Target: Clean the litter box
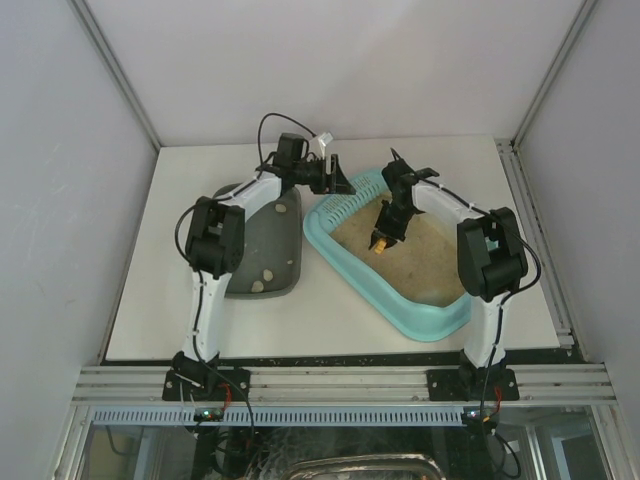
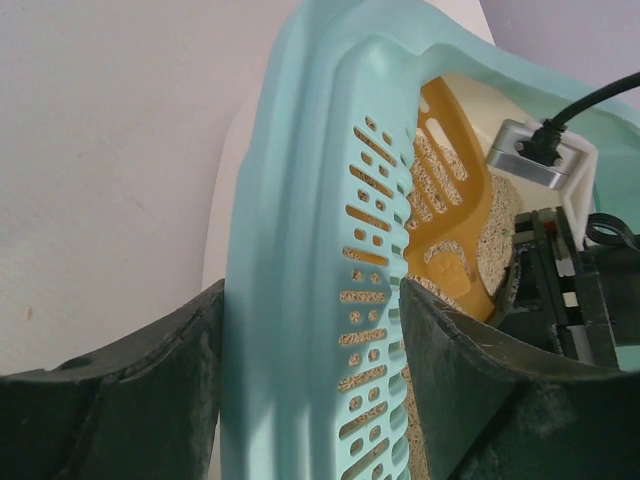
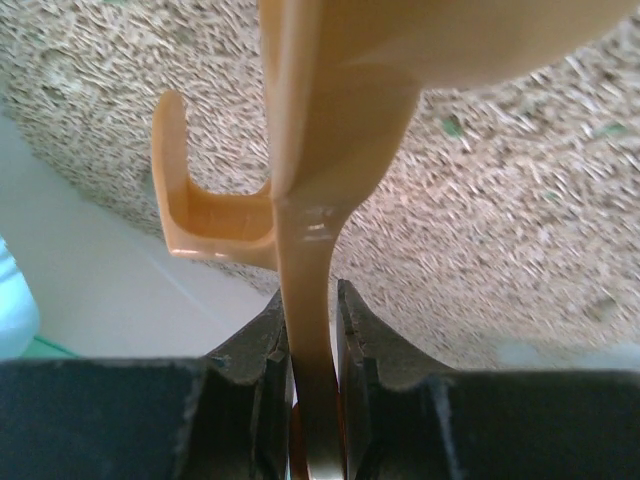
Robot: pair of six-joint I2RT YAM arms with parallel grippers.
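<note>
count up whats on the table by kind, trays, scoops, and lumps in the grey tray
trays: 2, the litter box and the grey tray
scoop: 1
lumps in the grey tray: 3
total: 6

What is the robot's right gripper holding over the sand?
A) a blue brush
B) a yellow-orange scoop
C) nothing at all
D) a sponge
B: the right gripper is shut on the thin handle of the yellow-orange scoop, which sits just above the sandy litter.
</note>
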